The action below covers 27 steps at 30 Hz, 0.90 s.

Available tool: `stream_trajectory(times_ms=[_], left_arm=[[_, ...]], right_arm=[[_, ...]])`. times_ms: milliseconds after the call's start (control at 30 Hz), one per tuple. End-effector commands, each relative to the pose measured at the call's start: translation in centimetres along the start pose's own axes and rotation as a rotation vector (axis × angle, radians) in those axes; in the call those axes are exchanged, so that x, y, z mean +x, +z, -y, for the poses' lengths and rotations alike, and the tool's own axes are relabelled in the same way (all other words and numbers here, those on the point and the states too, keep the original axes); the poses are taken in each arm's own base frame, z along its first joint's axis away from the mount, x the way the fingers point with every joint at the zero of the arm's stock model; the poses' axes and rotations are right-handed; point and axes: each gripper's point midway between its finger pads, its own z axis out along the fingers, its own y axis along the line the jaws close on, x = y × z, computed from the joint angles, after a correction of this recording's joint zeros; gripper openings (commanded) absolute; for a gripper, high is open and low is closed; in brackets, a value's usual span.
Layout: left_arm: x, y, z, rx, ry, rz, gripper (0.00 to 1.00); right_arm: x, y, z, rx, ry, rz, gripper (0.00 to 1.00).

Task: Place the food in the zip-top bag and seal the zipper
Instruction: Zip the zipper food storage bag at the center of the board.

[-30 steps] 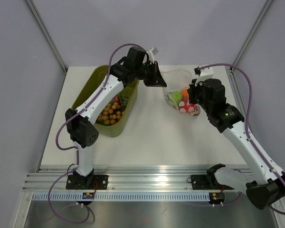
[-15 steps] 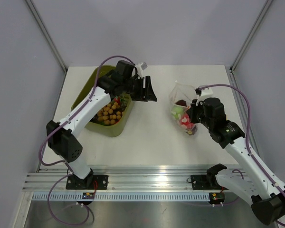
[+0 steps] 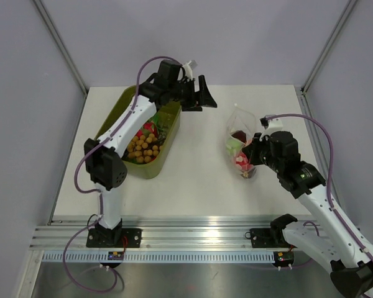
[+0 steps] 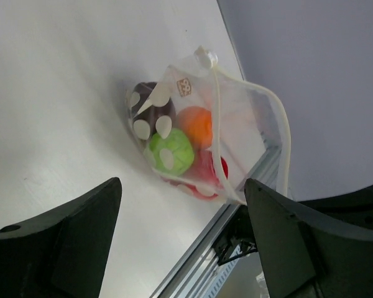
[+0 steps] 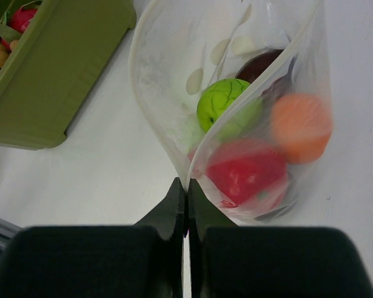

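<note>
The zip-top bag (image 3: pixel 237 127) stands right of centre on the table, its mouth gaping upward. My right gripper (image 3: pixel 253 155) is shut on the bag's near corner (image 5: pixel 186 181), where the zipper (image 5: pixel 137 68) rims meet. Food lies inside: a green piece (image 5: pixel 221 102), a red one (image 5: pixel 245 171), an orange one (image 5: pixel 301 127) and a dark purple one (image 5: pixel 264 62). My left gripper (image 3: pixel 199 98) hangs open and empty above the table by the tub's far right corner, apart from the bag (image 4: pixel 174 139). Its fingers (image 4: pixel 56 242) frame the bag from a distance.
An olive-green tub (image 3: pixel 115 112) sits on the left of the table, holding several small tan balls (image 3: pixel 143 149) and a red piece (image 3: pixel 148 129). The tub's corner (image 5: pixel 56 74) lies left of the bag. The table's metal rail (image 3: pixel 205 239) runs along the near edge.
My left gripper has opened, let go of the bag and pulled away to the left. My right gripper has drawn the bag a little nearer, still shut on it.
</note>
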Motion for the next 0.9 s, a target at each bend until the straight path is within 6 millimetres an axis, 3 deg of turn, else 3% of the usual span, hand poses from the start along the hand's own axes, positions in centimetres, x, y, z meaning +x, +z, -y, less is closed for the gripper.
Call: stream_trajectory(times_ms=[0, 200, 433, 533, 667, 767, 867], left_arm=[[-1.4, 1.6, 4.2, 0.177, -0.06, -0.009, 0.82], [-2.2, 5.5, 3.7, 0.146, -0.181, -0.038, 0.79], [0.0, 6.7, 1.4, 0.101, -0.208, -0.085, 0.79], [-0.8, 6.8, 2.8, 0.158, -0.179, -0.064, 0.79], [-1.2, 8.3, 1.9, 0.129, -0.215, -0.066, 0.77], [-0.5, 9.1, 0.6, 0.093, -0.238, -0.074, 0.76], [0.3, 9.4, 0.5, 0.087, -0.238, -0.094, 0.75]], right_arm=[[0.2, -0.5, -0.9, -0.048, 0.043, -0.001, 0.0], [0.7, -0.5, -1.1, -0.067, 0.033, -0.015, 0.0], [1.5, -0.2, -2.5, -0.148, 0.018, -0.068, 0.0], [1.9, 0.2, -2.5, -0.15, 0.026, -0.085, 0.0], [2.0, 0.4, -2.5, -0.149, 0.028, -0.088, 0.0], [1.8, 0.1, -2.6, -0.15, 0.029, -0.081, 0.0], [1.9, -0.1, -2.4, -0.14, 0.027, -0.081, 0.0]])
